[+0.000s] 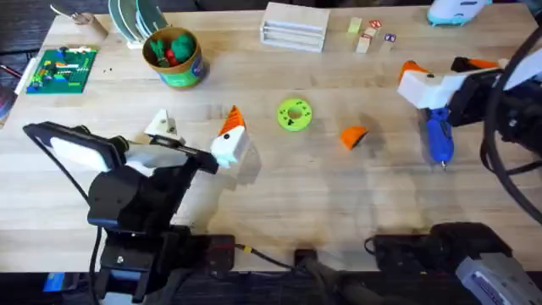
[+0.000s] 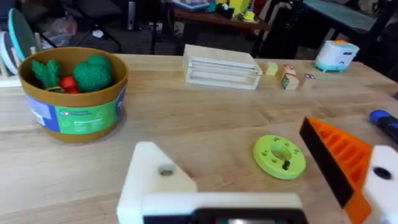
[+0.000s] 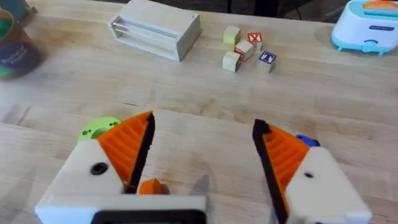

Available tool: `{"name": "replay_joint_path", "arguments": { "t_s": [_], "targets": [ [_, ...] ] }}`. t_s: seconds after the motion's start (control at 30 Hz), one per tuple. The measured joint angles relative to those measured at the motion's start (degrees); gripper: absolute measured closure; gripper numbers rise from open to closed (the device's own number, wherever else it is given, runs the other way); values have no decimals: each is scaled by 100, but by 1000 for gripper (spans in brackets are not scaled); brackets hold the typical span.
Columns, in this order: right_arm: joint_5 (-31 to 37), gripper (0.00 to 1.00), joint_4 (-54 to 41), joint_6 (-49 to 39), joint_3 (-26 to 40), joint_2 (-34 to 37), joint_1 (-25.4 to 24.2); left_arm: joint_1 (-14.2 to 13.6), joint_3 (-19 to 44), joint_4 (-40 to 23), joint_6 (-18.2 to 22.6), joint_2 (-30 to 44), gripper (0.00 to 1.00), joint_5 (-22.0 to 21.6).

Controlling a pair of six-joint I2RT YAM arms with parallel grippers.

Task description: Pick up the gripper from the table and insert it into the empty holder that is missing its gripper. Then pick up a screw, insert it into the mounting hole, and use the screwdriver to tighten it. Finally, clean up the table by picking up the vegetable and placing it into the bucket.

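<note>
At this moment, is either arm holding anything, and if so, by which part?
Nothing is held. The right gripper has its jaws open and empty; the loose orange gripper and the screwdriver lie on the table. The left gripper is also empty.

Right tool (image 3: pixel 202 155) gapes above the gripper (image 3: pixel 149 186)

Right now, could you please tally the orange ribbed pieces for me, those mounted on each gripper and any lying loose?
Mounted orange pads on the left gripper: 1
Mounted orange pads on the right gripper: 2
Lying apart, the loose orange wedge: 1
Total: 4
</note>
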Motion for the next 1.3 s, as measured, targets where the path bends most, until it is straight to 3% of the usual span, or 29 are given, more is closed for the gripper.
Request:
{"name": "replay_joint_path", "arguments": {
  "t_s": [0.2, 0.43, 0.47, 0.77, 1.07, 1.1, 1.13, 1.3],
  "targets": [
    [-1, 10, 0, 0, 0, 0, 0, 0, 0, 31, 13, 1, 8, 667],
    [0, 9, 0, 0, 0, 0, 0, 0, 0, 34, 440, -1, 7, 2020],
    [1, 10, 0, 0, 0, 0, 0, 0, 0, -2, 607, -1, 8, 2568],
    [-1, 9, -4, 1, 0, 0, 0, 0, 0, -91, 850, -1, 8, 3743],
    [-260, 10, -601, 303, 0, 112, 149, 0, 0, -136, 1018, -2, 7, 4133],
    [-302, 10, -705, 280, 1, 158, 248, 0, 0, -138, 1027, 0, 7, 4149],
    [-389, 10, -1034, 69, 2, 321, 661, 0, 0, -142, 1039, -1, 7, 4164],
    [-383, 10, -1386, -165, 11, 756, 1303, 0, 0, -144, 1049, -1, 7, 4169]
  ]
}}
